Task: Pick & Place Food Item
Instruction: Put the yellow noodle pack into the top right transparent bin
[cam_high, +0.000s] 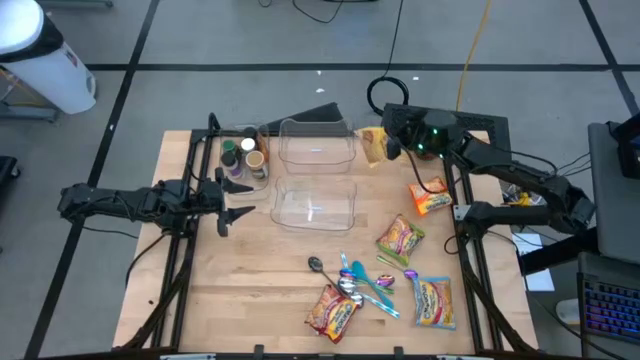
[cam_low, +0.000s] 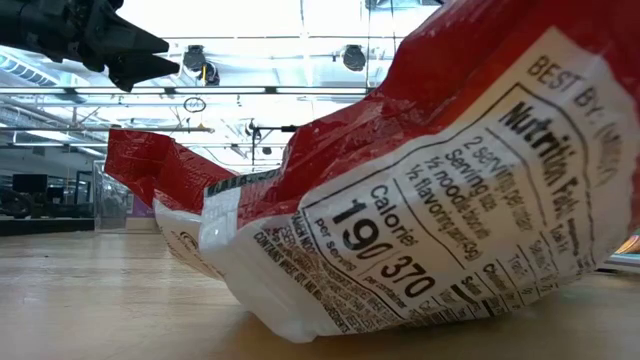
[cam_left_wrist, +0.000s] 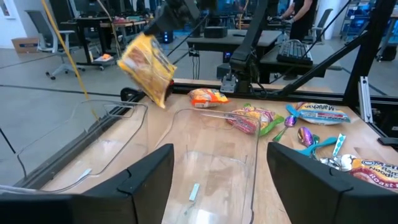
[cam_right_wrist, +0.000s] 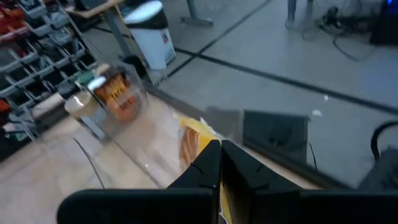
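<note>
Stock as it stands for you, operator:

- Yellow packet (cam_high: 373, 144): in the air, pinched in the right gripper (cam_high: 385, 146), fingers closed together on it. It hangs just right of the far clear container (cam_high: 316, 143), at the far end of the table (cam_high: 250, 300). Not yet over the container, so I judge the carry still under way and the drop still to come.
- Far clear container and near clear container (cam_high: 314, 204): both look bare inside; you have nothing placed yet.
- Noodle packets on the table: four, right of the containers and toward the near edge, one lying beside the loose spoons (cam_high: 352, 282). All await picking.
- Left gripper (cam_high: 228, 200): waiting left of the near container, fingers apart, holding nothing.
- Jars (cam_high: 245, 160): far left of the containers.

Your remaining work: release the yellow packet, then the four on the table, if all are wanted.
</note>
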